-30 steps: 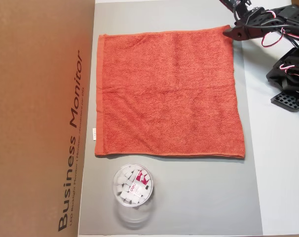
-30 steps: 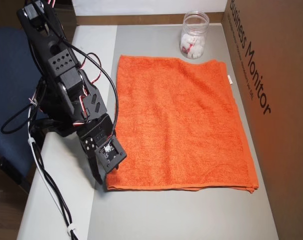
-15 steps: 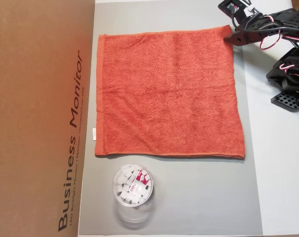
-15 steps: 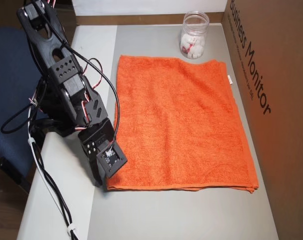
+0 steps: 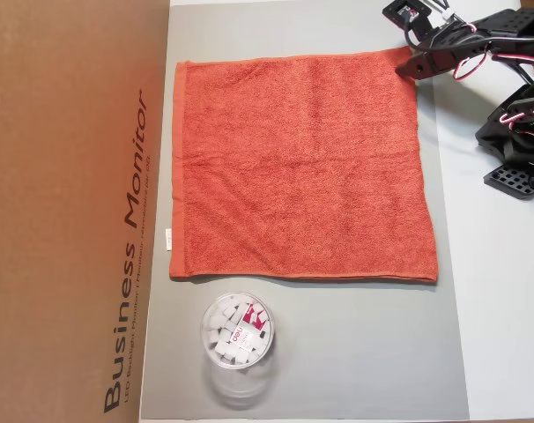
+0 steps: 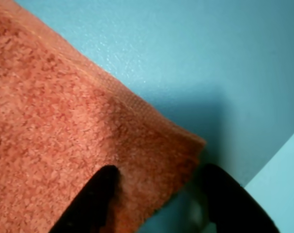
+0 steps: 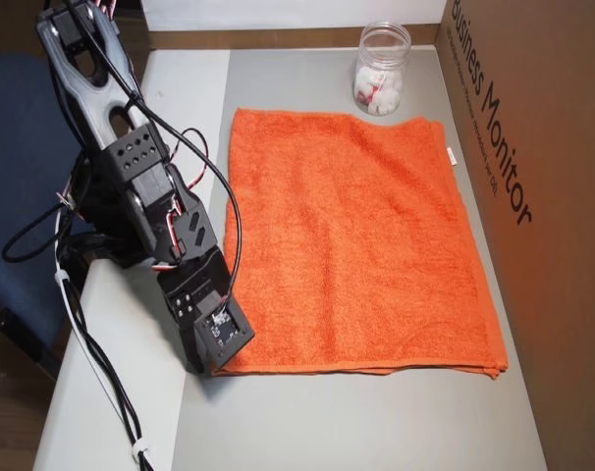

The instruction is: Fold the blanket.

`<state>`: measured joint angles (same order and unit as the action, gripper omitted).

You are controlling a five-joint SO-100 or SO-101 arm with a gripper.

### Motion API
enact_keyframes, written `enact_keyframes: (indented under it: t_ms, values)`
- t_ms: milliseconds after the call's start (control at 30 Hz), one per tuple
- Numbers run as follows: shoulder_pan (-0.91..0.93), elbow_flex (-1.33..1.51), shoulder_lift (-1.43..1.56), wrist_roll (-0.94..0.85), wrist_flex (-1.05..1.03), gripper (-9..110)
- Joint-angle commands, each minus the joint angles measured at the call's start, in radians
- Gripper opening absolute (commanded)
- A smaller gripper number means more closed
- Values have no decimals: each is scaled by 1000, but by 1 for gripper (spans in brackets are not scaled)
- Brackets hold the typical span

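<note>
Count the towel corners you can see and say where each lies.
4. In an overhead view the blanket has corners at upper left, lower left beside the cardboard box, lower right on the grey mat, and upper right at the gripper.

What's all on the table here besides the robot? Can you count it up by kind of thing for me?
Orange-red towels: 1, the blanket, lying flat, with the claw at one corner.
Clear tubs: 1, the round tub holding small white pieces.
Cardboard boxes: 1, the brown box printed "Business Monitor".
Grey mats: 1, the mat under the blanket and tub.
Total: 4 things.
</note>
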<state>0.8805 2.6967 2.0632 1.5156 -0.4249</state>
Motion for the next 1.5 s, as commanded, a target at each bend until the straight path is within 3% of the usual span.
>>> enact_keyframes:
  t_ms: [0, 400, 1467]
  values:
    - [-11, -35, -5, -5, 12, 17]
    - [-26, -34, -5, 0, 12, 0]
    - [-26, -152, 253, 12, -3, 0]
